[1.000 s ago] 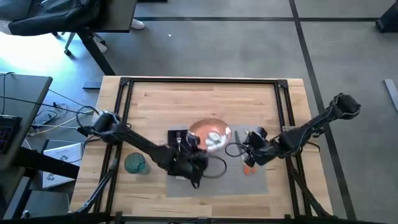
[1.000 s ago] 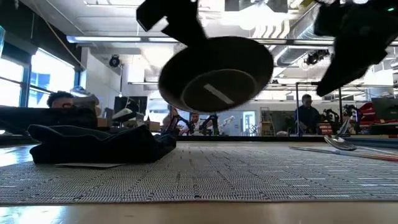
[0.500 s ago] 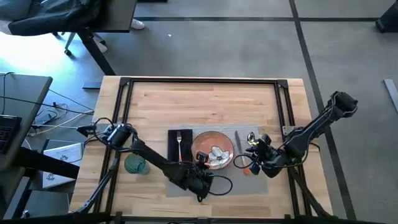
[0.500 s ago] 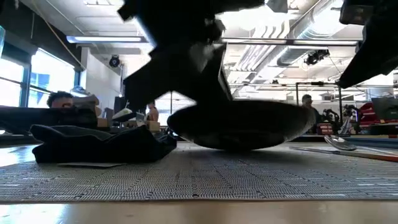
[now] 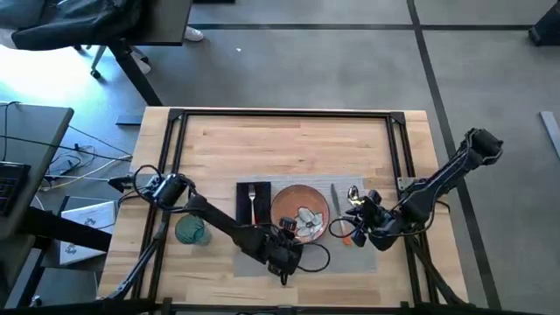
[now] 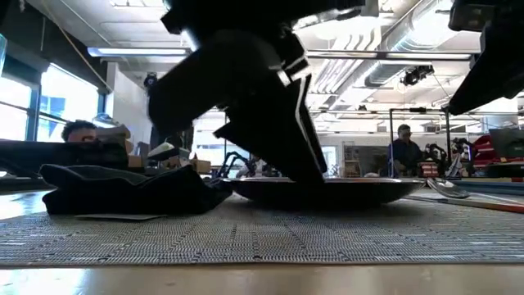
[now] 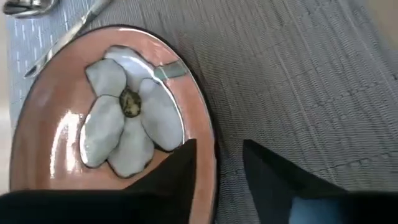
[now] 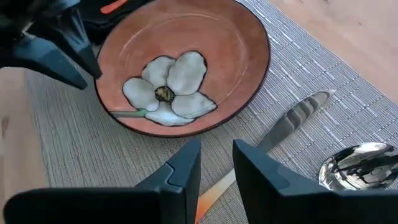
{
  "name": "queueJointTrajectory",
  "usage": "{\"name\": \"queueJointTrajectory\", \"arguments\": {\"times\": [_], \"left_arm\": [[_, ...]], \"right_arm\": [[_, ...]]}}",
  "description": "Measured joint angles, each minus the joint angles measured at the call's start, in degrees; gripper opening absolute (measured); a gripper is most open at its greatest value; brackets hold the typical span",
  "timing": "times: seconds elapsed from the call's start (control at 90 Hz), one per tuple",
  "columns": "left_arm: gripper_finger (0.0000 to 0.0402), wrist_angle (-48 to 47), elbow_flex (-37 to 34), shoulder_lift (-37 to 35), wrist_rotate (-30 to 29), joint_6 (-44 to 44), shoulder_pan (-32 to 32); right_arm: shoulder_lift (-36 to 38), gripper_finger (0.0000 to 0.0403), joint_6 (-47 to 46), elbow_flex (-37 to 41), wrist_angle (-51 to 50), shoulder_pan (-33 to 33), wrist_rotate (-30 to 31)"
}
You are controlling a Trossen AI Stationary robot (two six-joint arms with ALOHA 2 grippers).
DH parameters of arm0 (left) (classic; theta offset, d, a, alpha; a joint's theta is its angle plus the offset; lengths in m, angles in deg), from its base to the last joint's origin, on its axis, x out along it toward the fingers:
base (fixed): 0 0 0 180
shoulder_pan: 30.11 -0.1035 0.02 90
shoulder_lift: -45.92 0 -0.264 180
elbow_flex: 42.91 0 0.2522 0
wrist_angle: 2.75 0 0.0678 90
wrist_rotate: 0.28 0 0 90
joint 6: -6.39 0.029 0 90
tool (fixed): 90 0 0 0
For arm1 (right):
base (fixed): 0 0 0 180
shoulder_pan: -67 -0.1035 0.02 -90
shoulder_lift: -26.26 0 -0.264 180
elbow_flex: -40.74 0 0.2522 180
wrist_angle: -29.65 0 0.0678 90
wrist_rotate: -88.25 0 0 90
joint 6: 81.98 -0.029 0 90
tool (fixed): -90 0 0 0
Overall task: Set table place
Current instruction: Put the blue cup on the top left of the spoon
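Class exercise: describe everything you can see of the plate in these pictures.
The plate is round, shallow and orange-brown with a dark rim and a white flower painted at its centre; it looks like glazed ceramic. It sits flat on the grey placemat, between the napkin and the knife. The left gripper has its fingers astride the plate's rim.

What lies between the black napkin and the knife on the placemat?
In the high view, the orange-brown plate lies between the napkin and the knife, on the grey placemat.
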Motion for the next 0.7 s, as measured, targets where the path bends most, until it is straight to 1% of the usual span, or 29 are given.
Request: {"name": "queueJointTrajectory", "arguments": {"times": [0.044,0.1,0.211,0.3,0.378,0.456,0.5,0.7], "left_arm": [[0.0143,-1.8,0.7,-0.6,0.4,-0.2,0.2],[0.0151,-6.1,2.9,-1.3,0.4,-2.4,0.8],[0.0155,-19.1,8.2,-3.8,-0.7,-7.3,1.7],[0.0156,-27.6,10.2,-6.4,-2.0,-11.4,1.8],[0.0156,-32.4,10.3,-9.9,-1.1,-15.0,1.8],[0.0156,-36.7,10.3,-14.2,3.0,-19.5,1.7],[0.0156,-39.2,9.8,-16.9,4.1,-23.1,1.6],[0.0156,-58.9,4.0,-28.0,3.5,-41.9,2.9]], "right_arm": [[0.0,0.0078,0.0,0.0,0.0,0.0,-0.3],[0.0,0.0078,0.0,0.0,0.0,0.0,-0.5],[0.0,0.0078,0.1,0.0,0.0,0.0,-0.6],[0.0,0.0078,-0.3,0.0,0.1,0.0,1.0],[0.0,0.0078,-0.7,0.0,0.2,0.0,2.7],[0.0,0.0078,-0.7,0.0,0.3,0.0,3.2],[0.0,0.0078,-0.8,0.0,0.3,0.0,3.2],[-0.5,0.0078,-1.5,0.0,0.5,0.0,3.2]]}}
